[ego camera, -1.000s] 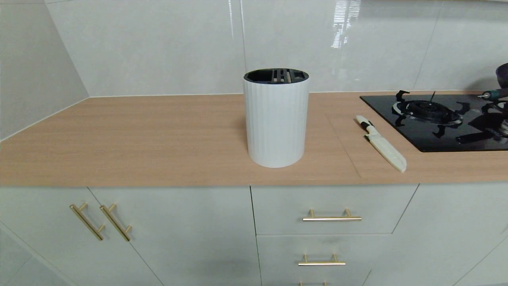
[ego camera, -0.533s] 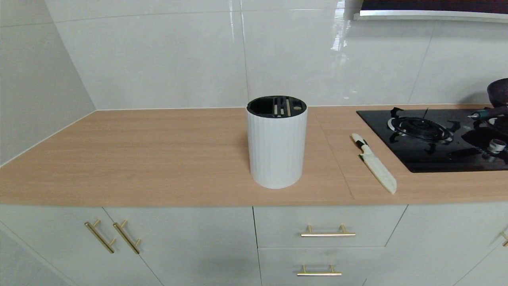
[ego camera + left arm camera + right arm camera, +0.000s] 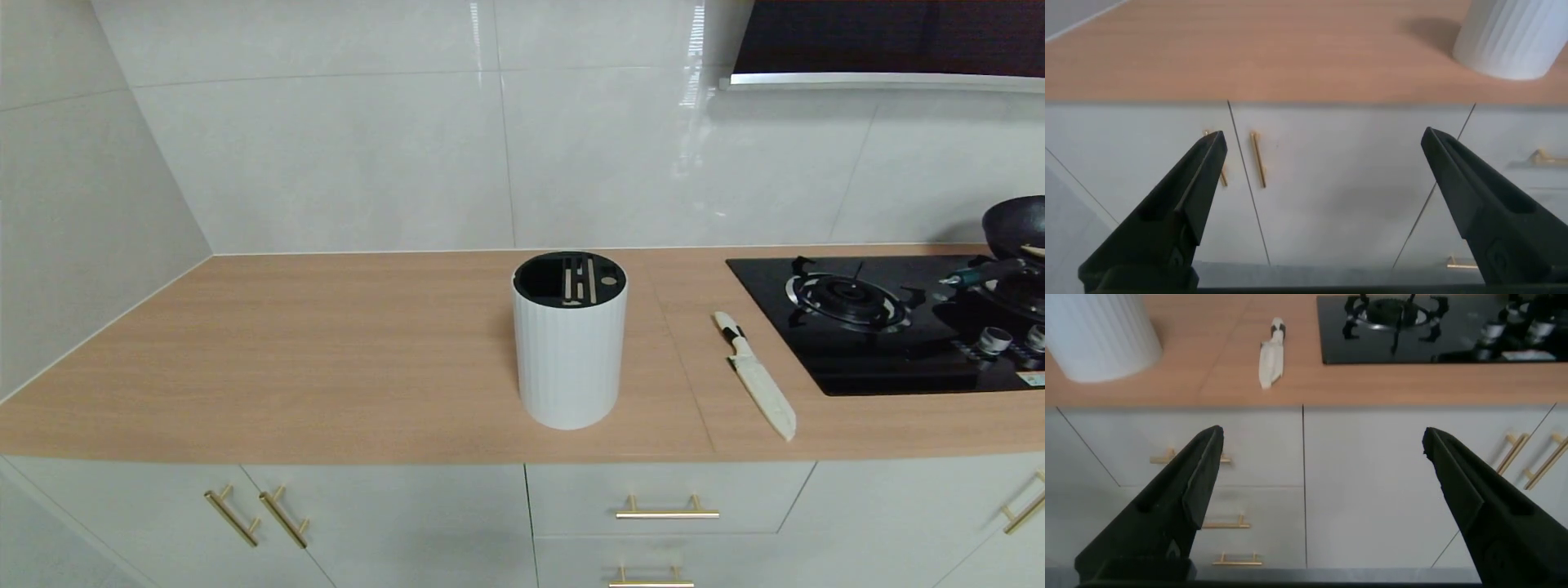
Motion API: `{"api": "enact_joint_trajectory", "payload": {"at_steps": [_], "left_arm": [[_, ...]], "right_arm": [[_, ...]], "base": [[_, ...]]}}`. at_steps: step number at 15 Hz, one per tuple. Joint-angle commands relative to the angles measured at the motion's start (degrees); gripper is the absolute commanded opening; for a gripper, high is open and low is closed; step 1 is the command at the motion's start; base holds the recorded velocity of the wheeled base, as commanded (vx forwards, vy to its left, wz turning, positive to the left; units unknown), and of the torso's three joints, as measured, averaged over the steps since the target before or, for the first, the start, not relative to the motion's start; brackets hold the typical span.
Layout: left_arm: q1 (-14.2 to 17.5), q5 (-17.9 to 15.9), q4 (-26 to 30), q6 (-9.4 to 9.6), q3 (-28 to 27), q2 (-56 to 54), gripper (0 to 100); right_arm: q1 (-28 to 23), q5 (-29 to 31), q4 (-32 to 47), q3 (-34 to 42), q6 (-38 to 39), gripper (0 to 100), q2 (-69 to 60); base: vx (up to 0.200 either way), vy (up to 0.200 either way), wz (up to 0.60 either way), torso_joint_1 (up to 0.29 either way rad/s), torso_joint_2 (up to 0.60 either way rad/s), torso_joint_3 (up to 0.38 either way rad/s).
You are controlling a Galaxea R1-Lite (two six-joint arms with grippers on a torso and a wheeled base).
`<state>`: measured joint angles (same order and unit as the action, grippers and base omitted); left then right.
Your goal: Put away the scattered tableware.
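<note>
A cream-bladed knife (image 3: 753, 376) with a white and black handle lies flat on the wooden counter (image 3: 326, 351), right of a white ribbed cylinder holder (image 3: 570, 351) whose black top has slots. The right wrist view shows the knife (image 3: 1270, 361) and the holder (image 3: 1099, 335) on the counter above the cabinets. My right gripper (image 3: 1323, 506) is open, low in front of the cabinet doors, holding nothing. My left gripper (image 3: 1323, 204) is open too, in front of the left cabinet doors, with the holder (image 3: 1515, 37) off to one side.
A black gas hob (image 3: 890, 327) sits at the counter's right end, with a dark pan (image 3: 1016, 224) on its far burner. Cabinet drawers with brass handles (image 3: 667, 513) lie below the counter. Tiled walls close the back and left.
The head camera has risen, so the whole scene sits lower and smaller, with the range hood showing. The knife and holder have not moved on the counter.
</note>
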<state>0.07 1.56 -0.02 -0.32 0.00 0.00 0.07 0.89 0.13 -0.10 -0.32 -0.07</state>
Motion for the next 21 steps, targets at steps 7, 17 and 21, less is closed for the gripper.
{"api": "enact_joint_trajectory", "payload": {"at_steps": [7,17,21], "left_arm": [[0.01,0.02,0.02,-0.03,0.0,0.0,100],[0.01,0.02,0.02,-0.03,0.0,0.0,100],[0.01,0.02,0.02,-0.03,0.0,0.0,100]], "right_arm": [[0.01,-0.01,0.04,0.01,-0.03,100,0.07],[0.01,-0.01,-0.05,0.01,-0.03,100,0.07],[0.01,-0.01,-0.05,0.01,-0.12,100,0.07]], "base": [[0.0,0.0,0.0,0.056,-0.12,-0.061],[0.0,0.0,0.0,0.151,-0.33,-0.172],[0.0,0.0,0.0,0.075,-0.16,-0.079]]}}
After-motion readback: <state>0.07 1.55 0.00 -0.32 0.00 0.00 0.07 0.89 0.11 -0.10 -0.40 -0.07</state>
